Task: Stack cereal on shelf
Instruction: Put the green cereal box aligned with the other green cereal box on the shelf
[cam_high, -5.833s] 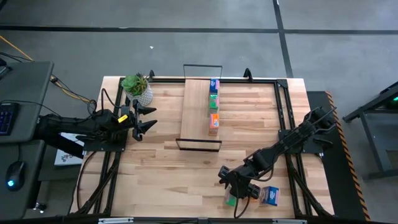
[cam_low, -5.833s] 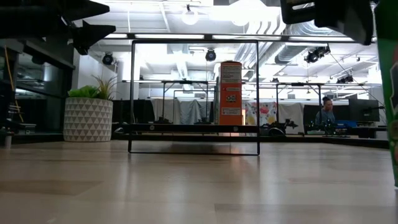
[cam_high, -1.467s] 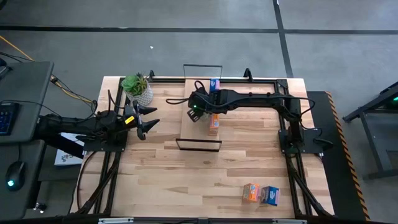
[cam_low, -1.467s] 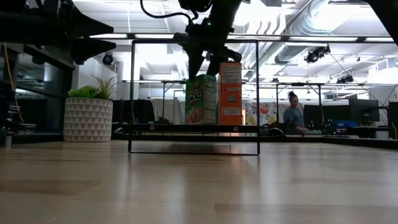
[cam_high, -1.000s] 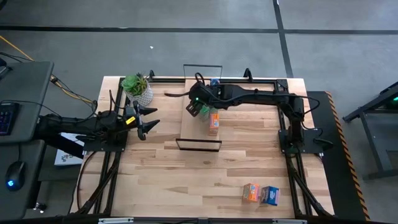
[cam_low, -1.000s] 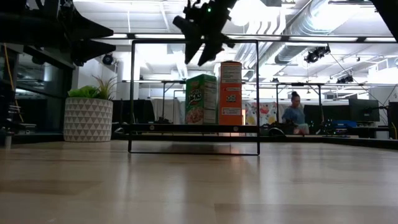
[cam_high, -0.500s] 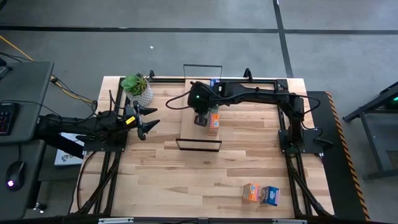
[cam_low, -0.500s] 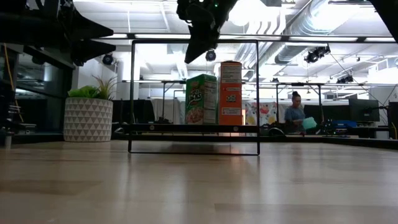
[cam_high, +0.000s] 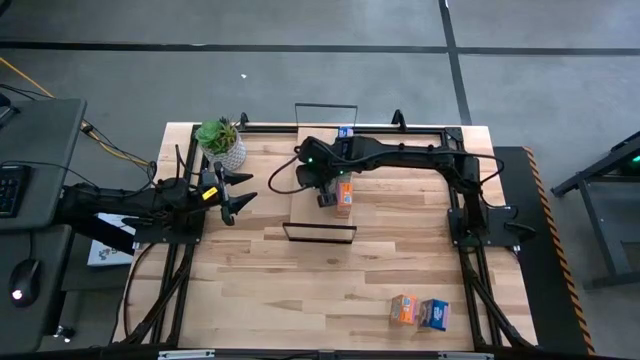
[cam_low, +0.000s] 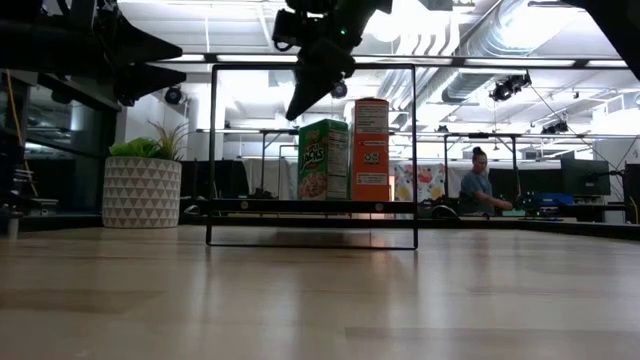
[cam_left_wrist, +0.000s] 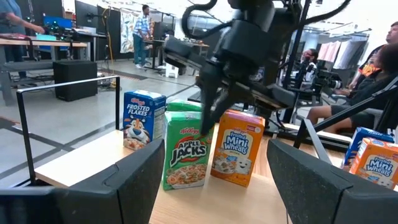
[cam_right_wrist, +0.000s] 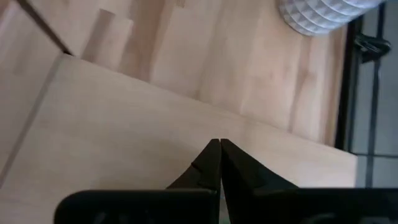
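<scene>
On the shelf (cam_high: 308, 160), a light plank with a black wire frame, a green cereal box (cam_low: 323, 160) stands upright beside an orange one (cam_low: 371, 150). A blue box (cam_left_wrist: 142, 120) stands farther along the plank. My right gripper (cam_low: 293, 114) is shut and slants down just above the green box's top corner; the low view shows a small gap between them. In the right wrist view its shut tips (cam_right_wrist: 219, 149) hang over bare plank. My left gripper (cam_high: 243, 190) waits open at the table's left, level, pointing at the shelf.
An orange box (cam_high: 403, 309) and a blue box (cam_high: 433, 314) lie on the table near its front right. A potted plant (cam_high: 222, 142) stands at the far left beside the shelf. People are in the room beyond the table.
My right gripper has shut its fingers, rolled about its own line, and risen and swung across from the table's front right to the shelf, over the green box. The green box has come from the table's front right and now stands upright on the plank next to the orange one.
</scene>
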